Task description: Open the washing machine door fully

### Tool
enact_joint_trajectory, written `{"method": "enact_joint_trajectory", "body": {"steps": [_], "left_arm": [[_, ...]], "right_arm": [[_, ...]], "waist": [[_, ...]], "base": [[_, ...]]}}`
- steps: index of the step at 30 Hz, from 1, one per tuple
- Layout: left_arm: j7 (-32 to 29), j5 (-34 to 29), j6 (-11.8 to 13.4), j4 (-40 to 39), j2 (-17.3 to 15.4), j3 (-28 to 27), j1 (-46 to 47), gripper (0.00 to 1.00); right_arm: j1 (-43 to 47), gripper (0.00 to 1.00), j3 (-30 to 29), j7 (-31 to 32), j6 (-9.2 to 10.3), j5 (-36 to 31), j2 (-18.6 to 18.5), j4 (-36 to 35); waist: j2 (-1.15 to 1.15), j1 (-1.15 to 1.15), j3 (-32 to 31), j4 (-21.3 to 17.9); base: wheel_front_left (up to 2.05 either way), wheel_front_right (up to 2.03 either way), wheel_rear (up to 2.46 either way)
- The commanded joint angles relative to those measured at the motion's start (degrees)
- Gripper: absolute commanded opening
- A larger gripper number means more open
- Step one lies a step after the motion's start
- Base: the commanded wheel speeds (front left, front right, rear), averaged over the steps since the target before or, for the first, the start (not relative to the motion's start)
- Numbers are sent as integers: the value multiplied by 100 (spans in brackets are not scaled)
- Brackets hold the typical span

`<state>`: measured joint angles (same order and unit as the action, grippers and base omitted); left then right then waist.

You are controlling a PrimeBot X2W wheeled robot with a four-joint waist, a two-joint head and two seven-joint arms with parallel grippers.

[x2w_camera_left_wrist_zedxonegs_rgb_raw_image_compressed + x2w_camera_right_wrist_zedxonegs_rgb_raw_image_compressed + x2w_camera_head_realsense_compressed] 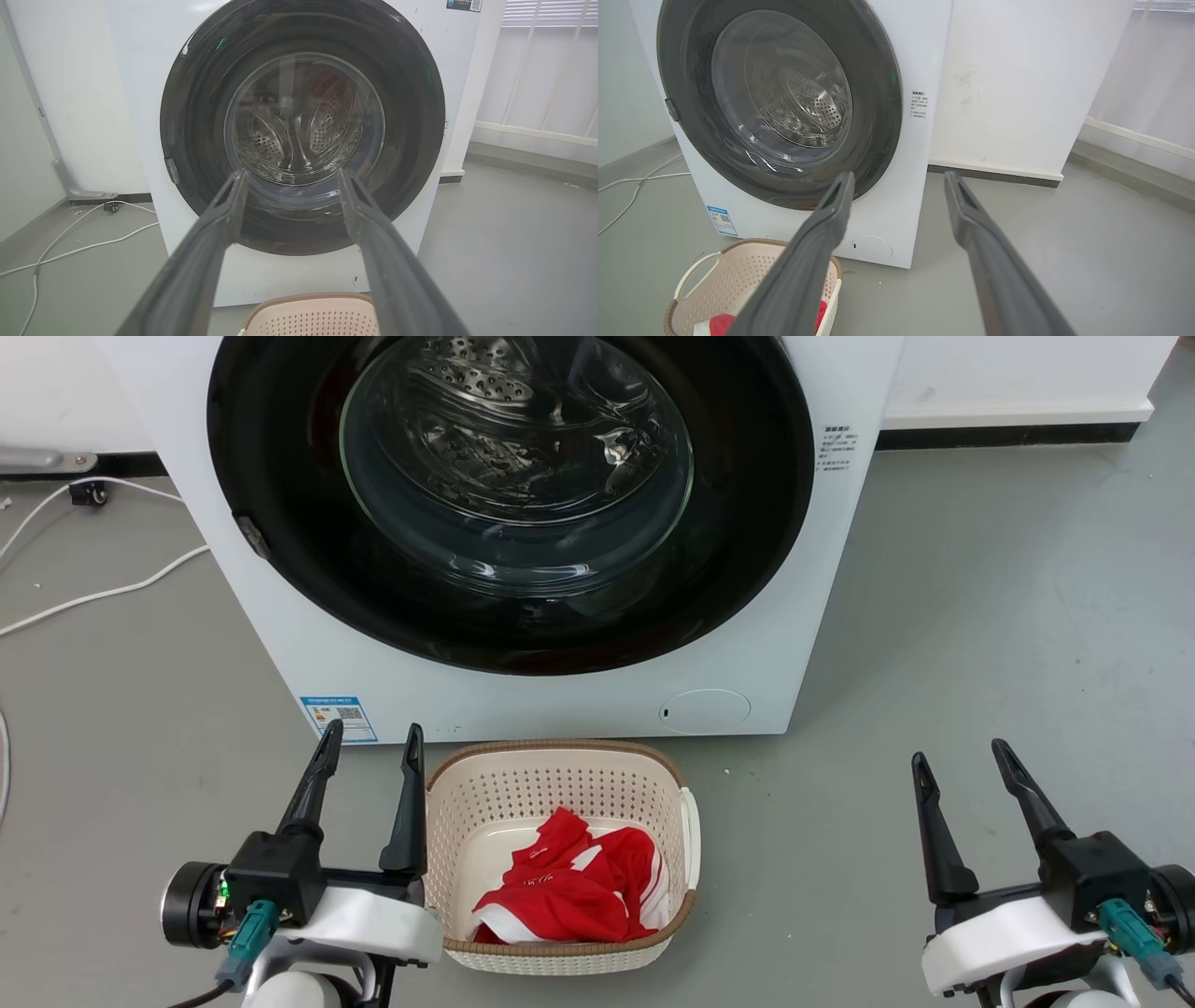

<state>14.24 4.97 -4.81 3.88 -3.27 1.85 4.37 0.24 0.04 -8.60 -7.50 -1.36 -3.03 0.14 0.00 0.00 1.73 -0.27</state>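
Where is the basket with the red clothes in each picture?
Head view: the cream perforated plastic laundry basket sits bottom centre, beside the left gripper.
Left wrist view: the basket's rim peeks up at the bottom edge, between that gripper's jaws.
Right wrist view: the basket is at bottom left, partly behind a jaw of the right gripper.
Shared landmark: the large round glossy black washing machine door, behind the basket in all three.

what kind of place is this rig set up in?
Likely a laundry corner in a lab or test room: a front-load washer, a basket of red clothing before it, and a bare grey floor with loose cables.
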Motion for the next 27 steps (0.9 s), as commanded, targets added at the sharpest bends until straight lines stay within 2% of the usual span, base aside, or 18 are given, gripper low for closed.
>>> {"method": "enact_joint_trajectory", "body": {"steps": [1, 8, 21, 22, 23, 27], "left_arm": [[41, -113, 16, -35, -17, 21, 17, 100], [108, -374, 27, -36, -13, 30, 27, 100], [96, -332, 22, -8, -2, 4, 37, 100], [96, -333, 19, -11, -2, 2, 43, 100], [96, -336, 17, -18, -2, -2, 45, 100], [96, -339, 16, -38, 1, -9, 50, 100]], "right_arm": [[52, 100, 12, -54, 2, -143, 23, -43], [58, 100, 15, -96, 3, -386, 27, -46], [22, 100, -36, -87, 3, -123, 26, 49], [18, 41, -43, -76, 3, -70, 26, 61], [11, 0, -30, -71, 2, -24, 26, 72], [-3, 0, -14, -74, 3, 64, 25, 108]], "waist": [[0, 0, 8, 2], [0, 0, 36, 7], [0, 0, 79, 3], [0, 0, 84, 3], [0, 0, 89, 2], [0, 0, 110, -4]], "base": [[0, 0, 0], [0, 0, 0], [0, 0, 0], [0, 0, 0], [0, 0, 0], [0, 0, 0]]}}
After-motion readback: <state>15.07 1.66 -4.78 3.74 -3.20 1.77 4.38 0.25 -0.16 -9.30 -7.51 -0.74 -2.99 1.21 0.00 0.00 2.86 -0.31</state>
